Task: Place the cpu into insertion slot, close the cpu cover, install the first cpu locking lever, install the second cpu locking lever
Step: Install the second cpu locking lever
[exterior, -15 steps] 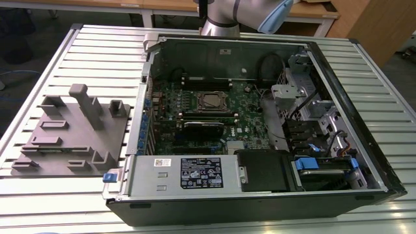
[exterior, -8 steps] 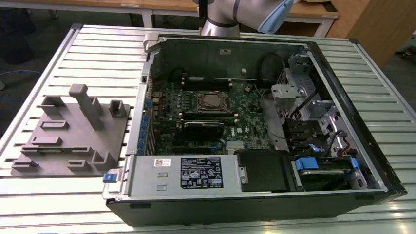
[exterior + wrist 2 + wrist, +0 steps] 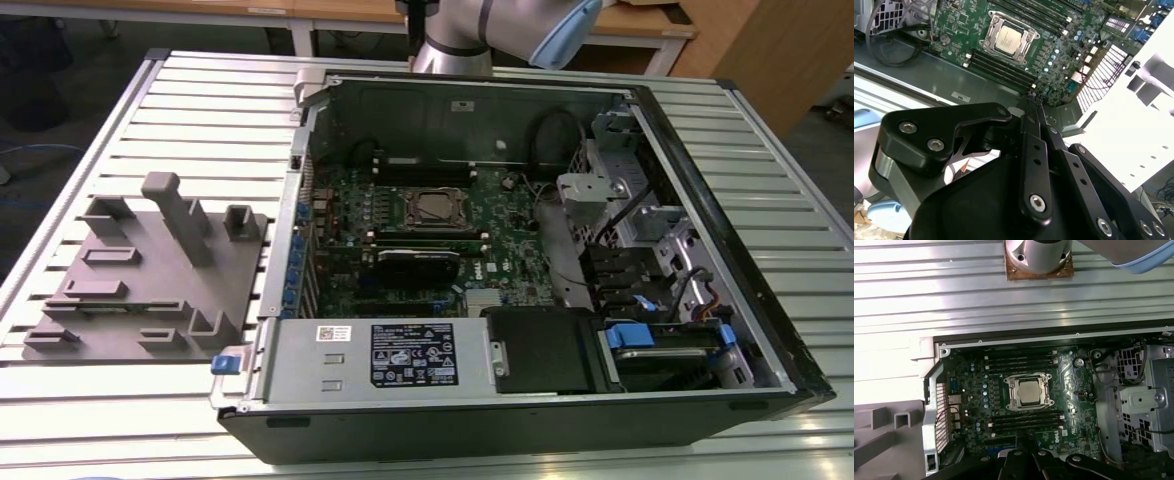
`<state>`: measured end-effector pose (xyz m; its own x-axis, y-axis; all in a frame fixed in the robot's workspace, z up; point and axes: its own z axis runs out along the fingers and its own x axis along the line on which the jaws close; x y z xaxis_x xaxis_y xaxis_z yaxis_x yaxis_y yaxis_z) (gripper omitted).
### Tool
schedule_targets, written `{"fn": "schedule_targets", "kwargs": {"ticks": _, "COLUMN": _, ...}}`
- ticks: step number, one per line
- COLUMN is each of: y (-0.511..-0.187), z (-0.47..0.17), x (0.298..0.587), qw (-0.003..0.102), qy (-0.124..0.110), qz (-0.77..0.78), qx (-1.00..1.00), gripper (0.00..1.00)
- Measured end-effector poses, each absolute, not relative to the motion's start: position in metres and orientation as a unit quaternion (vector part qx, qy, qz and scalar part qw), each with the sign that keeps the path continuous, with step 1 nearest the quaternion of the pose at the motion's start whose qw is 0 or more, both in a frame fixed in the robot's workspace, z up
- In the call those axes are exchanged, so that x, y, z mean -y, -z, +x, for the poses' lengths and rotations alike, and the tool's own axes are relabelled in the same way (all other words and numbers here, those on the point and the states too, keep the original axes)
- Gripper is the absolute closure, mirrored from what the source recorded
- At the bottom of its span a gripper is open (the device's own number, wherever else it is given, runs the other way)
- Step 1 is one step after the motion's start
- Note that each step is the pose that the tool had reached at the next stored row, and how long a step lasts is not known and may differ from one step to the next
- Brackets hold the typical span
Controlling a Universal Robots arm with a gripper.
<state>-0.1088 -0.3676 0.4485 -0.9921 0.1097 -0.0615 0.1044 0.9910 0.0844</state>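
Note:
The cpu (image 3: 430, 207) (image 3: 1006, 39) (image 3: 1028, 391) lies flat in the insertion slot (image 3: 1027, 374) on the green motherboard (image 3: 514, 250), its silvery top showing. The cpu cover (image 3: 1023, 47) (image 3: 1013, 390) lies down around the chip like a silvery frame. In both wrist views my gripper (image 3: 1031, 100) (image 3: 1026, 439) hangs well above the board, toward the case wall beside the memory slots. Its black fingers (image 3: 1030, 131) are pressed together with nothing between them. The locking levers lie down along the cover's sides.
The open computer case (image 3: 694, 160) lies on a slatted metal table (image 3: 174, 100). A grey fixture block (image 3: 147, 270) sits at the exterior view's left. Inside are a power supply (image 3: 387, 355), a black card (image 3: 420, 265) and a drive cage (image 3: 627, 200). The arm's base (image 3: 1039, 255) stands behind the case.

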Motion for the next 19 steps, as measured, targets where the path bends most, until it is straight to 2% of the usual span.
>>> {"fn": "schedule_targets", "kwargs": {"ticks": 17, "y": -0.435, "z": -0.109, "x": 0.368, "qw": 0.033, "qy": -0.039, "qz": 0.057, "qx": -0.997, "gripper": 0.9}}
{"fn": "schedule_targets", "kwargs": {"ticks": 19, "y": -0.435, "z": -0.109, "x": 0.367, "qw": 0.027, "qy": -0.039, "qz": 0.057, "qx": -0.997, "gripper": 0.9}}
